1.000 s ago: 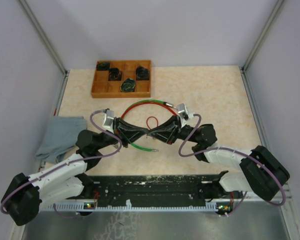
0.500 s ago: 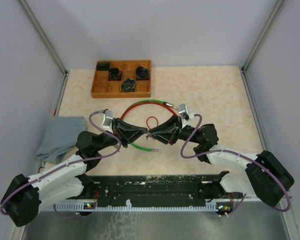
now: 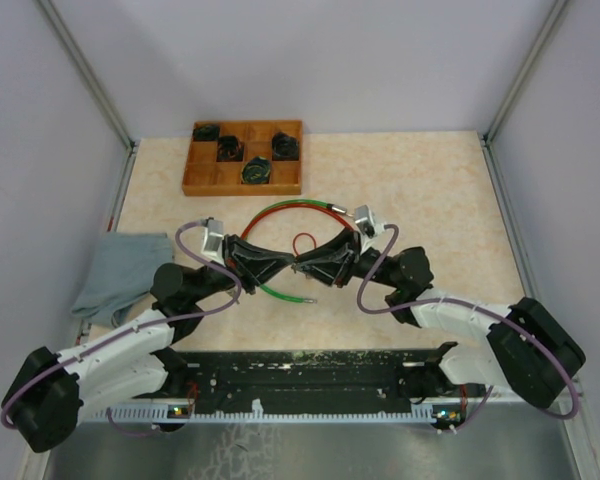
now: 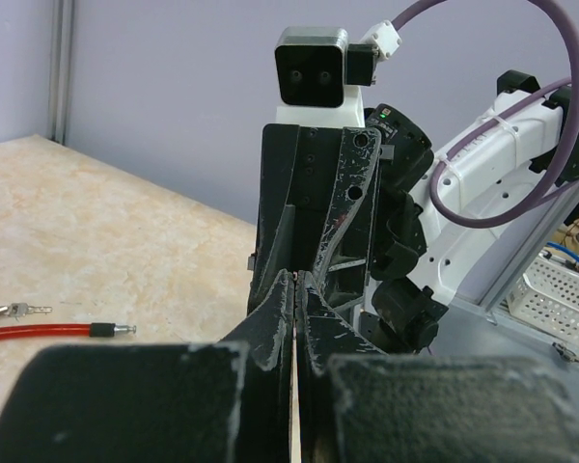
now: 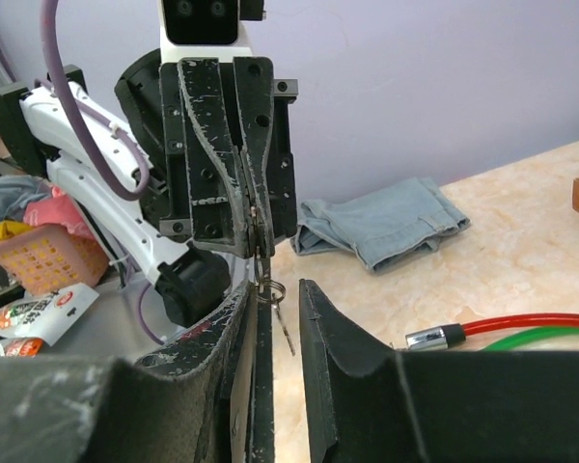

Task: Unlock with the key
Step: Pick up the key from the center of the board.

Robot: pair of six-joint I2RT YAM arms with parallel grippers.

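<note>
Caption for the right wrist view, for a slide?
Left gripper shut on the key, dangling it between the fingers of the open right gripper.

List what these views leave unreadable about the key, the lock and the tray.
- Key: right wrist view, its head is hidden between the left pincer's shut fingers; top view, too small.
- Lock: keyhole in no view; top view shows the metal end fittings and the cable, partly covered by the left pincer.
- Dark items in the tray: top view, too small to identify.
</note>
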